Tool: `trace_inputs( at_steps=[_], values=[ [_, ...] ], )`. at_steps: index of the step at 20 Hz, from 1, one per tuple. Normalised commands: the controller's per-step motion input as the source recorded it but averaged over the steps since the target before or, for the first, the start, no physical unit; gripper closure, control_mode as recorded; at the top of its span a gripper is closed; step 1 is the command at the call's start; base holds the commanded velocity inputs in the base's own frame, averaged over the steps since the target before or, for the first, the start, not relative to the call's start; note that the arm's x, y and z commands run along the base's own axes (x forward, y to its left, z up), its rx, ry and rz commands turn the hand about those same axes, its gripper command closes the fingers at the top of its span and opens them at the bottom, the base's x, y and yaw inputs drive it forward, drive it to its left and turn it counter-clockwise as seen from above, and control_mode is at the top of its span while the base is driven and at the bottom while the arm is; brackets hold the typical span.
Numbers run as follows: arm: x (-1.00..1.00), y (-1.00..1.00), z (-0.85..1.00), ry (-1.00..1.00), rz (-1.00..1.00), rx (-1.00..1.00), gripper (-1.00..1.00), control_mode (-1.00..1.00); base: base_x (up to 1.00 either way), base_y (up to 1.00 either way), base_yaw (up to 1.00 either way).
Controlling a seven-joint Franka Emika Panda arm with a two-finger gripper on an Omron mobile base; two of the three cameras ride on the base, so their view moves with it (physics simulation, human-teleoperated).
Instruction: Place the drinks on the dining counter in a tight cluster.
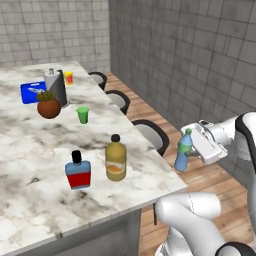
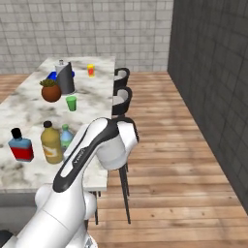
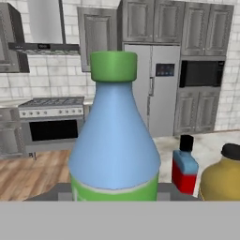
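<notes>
So two drinks, the blue flask (image 1: 78,171) and amber bottle (image 1: 115,159), already sit together on the dining counter (image 1: 30,200); the gripper (image 1: 192,151) clamps the light-blue bottle (image 1: 183,150) off its edge, left to place.

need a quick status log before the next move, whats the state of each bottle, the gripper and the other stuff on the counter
light-blue bottle: upright, held off the counter edge, green cap on
gripper: shut on the light-blue bottle
amber bottle: upright on the dining counter, black cap on
blue flask: upright beside the amber bottle, capped
green cup: upright
potted plant: upright
grey jug: upright
</notes>
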Motion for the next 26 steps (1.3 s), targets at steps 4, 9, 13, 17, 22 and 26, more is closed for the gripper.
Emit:
trace_inputs(
  at_steps=[4, 9, 13, 17, 22, 26],
  values=[
    [0.55, 0.01, 0.0, 0.1, 0.03, 0.0, 1.0, -1.0, 0.09, 0.0, 0.01],
    [0.98, 0.0, 0.08, 0.27, 0.1, 0.0, 1.0, -1.0, 0.0, 0.0, 0.0],
    [0.91, 0.0, 0.03, 0.22, 0.08, -0.09, 1.0, -1.0, 0.0, 0.0, 0.0],
    [0.58, 0.12, -0.05, 0.05, 0.01, -0.19, 1.0, -1.0, 0.0, 0.0, 0.0],
    [0.09, 0.19, -0.07, -0.01, 0.0, -0.09, 1.0, -1.0, 0.0, 0.0, 0.0],
    [0.0, 0.34, -0.38, -0.22, 0.0, -0.01, 1.0, -1.0, 0.0, 0.0, 0.0]
  ],
)
